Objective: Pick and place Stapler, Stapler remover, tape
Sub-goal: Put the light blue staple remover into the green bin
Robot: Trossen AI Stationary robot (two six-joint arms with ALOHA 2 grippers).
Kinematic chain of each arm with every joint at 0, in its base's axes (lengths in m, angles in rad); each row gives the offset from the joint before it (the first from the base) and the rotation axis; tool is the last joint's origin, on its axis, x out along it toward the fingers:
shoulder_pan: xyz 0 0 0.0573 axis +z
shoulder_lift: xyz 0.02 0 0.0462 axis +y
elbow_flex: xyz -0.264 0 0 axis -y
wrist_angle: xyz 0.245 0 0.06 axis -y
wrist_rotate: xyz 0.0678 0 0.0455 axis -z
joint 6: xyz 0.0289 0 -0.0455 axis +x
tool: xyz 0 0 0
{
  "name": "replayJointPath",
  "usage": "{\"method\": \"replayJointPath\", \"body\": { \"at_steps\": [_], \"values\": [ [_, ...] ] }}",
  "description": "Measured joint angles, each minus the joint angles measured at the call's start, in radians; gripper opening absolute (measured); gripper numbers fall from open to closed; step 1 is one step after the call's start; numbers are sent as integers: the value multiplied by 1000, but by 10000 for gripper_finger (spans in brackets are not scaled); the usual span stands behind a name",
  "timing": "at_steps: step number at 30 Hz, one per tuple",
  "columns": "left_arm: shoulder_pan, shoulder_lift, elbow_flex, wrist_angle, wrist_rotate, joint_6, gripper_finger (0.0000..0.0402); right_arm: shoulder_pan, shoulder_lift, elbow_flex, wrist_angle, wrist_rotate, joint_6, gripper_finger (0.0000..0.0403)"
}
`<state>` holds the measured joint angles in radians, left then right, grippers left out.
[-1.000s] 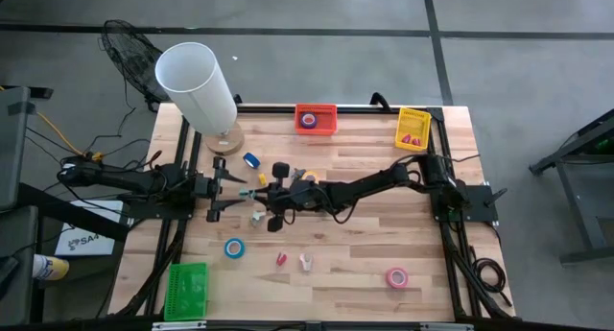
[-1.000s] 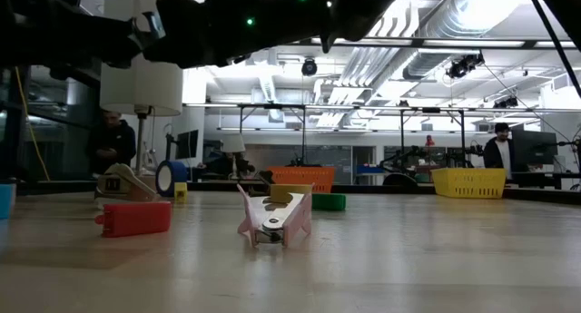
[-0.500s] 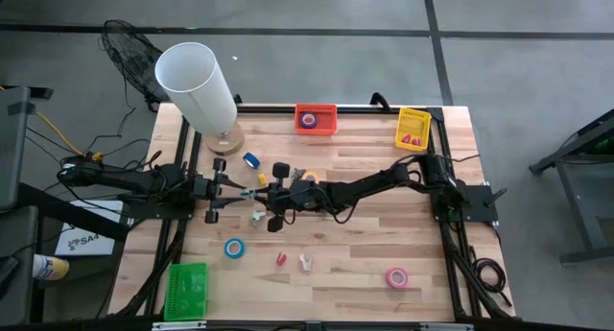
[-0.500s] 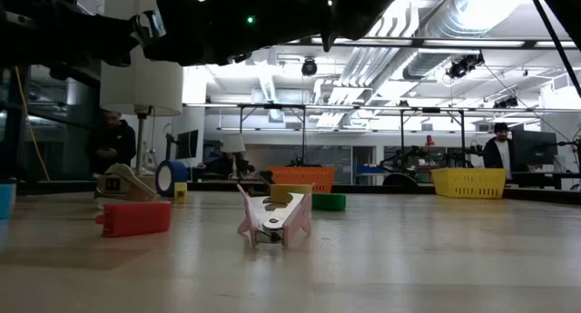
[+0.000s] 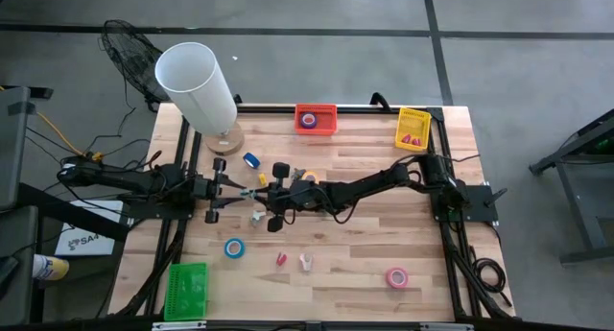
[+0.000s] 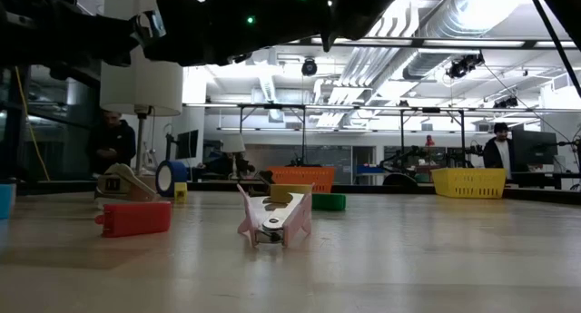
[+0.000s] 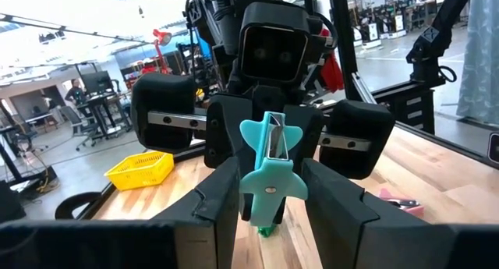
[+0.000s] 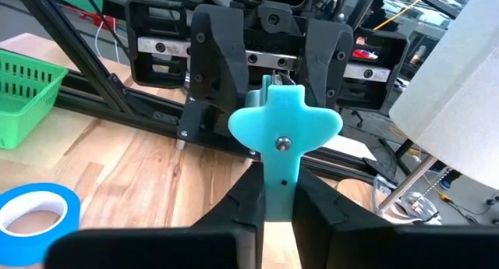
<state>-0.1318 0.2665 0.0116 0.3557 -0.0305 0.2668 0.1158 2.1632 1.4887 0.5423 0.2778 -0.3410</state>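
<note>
Midair, teal staple remover (image 7: 269, 175) between both arms' jaws — low view hides it

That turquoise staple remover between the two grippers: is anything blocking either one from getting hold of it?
Nothing visible. The turquoise staple remover is held in mid-air by both: the right gripper clamps one end and the left gripper has its fingers around the other.

The left gripper (image 5: 233, 189), wide apart a second ago, closed its dark fingers (image 7: 221, 192) around the small teal plastic staple remover (image 7: 270, 175) held by the right gripper (image 5: 257, 194).
</note>
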Motion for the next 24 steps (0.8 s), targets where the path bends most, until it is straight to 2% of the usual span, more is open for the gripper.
{"method": "replayJointPath", "body": {
  "at_steps": [6,12,21,24],
  "values": [
    [0,0,0,1,-2,1,121,2,0,0,-3,6,1,99],
    [0,0,0,1,-1,11,121,2,0,0,-11,15,21,130],
    [1,0,0,-28,-14,21,121,26,-4,0,-111,254,19,150],
    [0,-1,24,-118,11,35,121,41,-22,-1,-207,324,27,151]
  ]
}}
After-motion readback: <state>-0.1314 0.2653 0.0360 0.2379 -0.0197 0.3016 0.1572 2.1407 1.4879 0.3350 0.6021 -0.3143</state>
